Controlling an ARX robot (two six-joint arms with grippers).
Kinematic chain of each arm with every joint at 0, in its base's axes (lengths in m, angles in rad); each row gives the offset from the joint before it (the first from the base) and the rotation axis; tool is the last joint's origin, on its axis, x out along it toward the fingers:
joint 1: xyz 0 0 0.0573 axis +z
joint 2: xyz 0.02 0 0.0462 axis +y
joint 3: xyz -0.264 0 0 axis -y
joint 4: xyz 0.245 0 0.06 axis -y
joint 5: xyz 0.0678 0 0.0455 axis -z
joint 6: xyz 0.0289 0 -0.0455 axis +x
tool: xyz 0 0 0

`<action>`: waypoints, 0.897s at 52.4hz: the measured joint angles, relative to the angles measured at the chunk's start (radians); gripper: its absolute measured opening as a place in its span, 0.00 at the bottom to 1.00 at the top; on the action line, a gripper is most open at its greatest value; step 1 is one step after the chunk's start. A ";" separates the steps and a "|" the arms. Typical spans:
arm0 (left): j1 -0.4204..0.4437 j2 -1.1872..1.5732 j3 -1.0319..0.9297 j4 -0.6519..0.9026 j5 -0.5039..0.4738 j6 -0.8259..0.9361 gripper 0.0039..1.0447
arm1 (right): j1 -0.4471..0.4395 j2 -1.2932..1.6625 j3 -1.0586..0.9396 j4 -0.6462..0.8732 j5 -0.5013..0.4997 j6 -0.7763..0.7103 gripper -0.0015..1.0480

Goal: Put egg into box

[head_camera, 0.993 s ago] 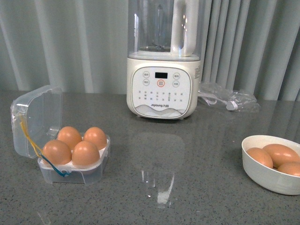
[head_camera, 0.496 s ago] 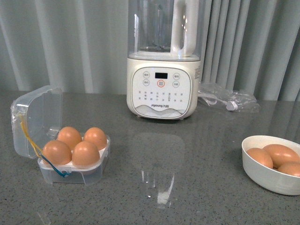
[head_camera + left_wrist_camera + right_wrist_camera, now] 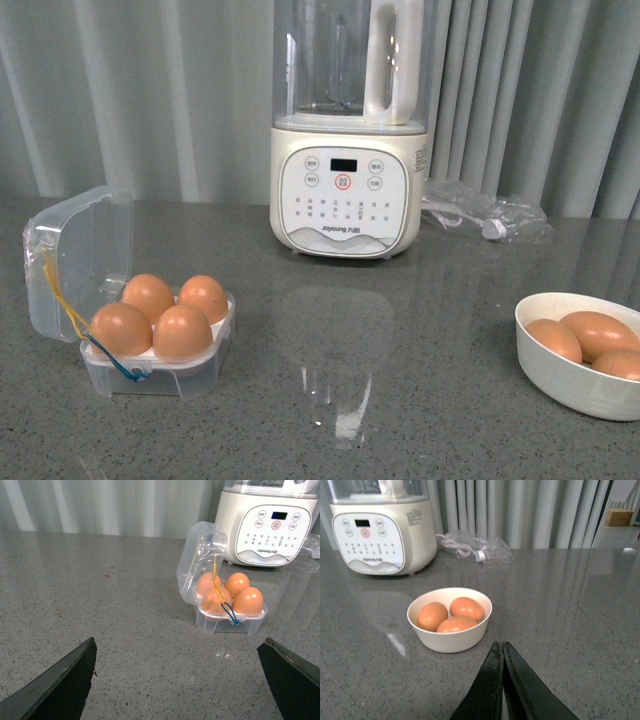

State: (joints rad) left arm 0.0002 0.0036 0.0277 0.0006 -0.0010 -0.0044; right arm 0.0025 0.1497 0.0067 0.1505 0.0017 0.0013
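The box, a clear plastic case, stands at the left of the grey counter with its lid hinged open. Several orange-brown eggs sit in its tray and fill it. Three more brown eggs lie in a white bowl at the right. Neither gripper shows in the front view. In the left wrist view my left gripper is open and empty, short of the box. In the right wrist view my right gripper is shut and empty, just short of the bowl.
A cream blender with a clear jug stands at the back centre. A clear plastic bag with a cable lies to its right. Grey curtains hang behind the counter.
The front view has shifted very slightly; the box, the eggs and the bowl have not moved.
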 joint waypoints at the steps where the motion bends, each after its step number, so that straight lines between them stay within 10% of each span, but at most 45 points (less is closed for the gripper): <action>1: 0.000 0.000 0.000 0.000 0.000 0.000 0.94 | 0.000 -0.039 0.000 -0.060 0.000 0.000 0.03; 19: 0.000 0.000 0.000 0.000 0.000 0.000 0.94 | 0.000 -0.145 0.000 -0.150 -0.001 -0.002 0.05; 47: 0.000 0.000 0.000 0.000 0.000 0.000 0.94 | 0.000 -0.145 0.000 -0.150 -0.001 -0.002 0.94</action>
State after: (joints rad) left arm 0.0002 0.0032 0.0277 0.0006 -0.0010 -0.0044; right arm 0.0025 0.0044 0.0067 0.0006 0.0010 -0.0002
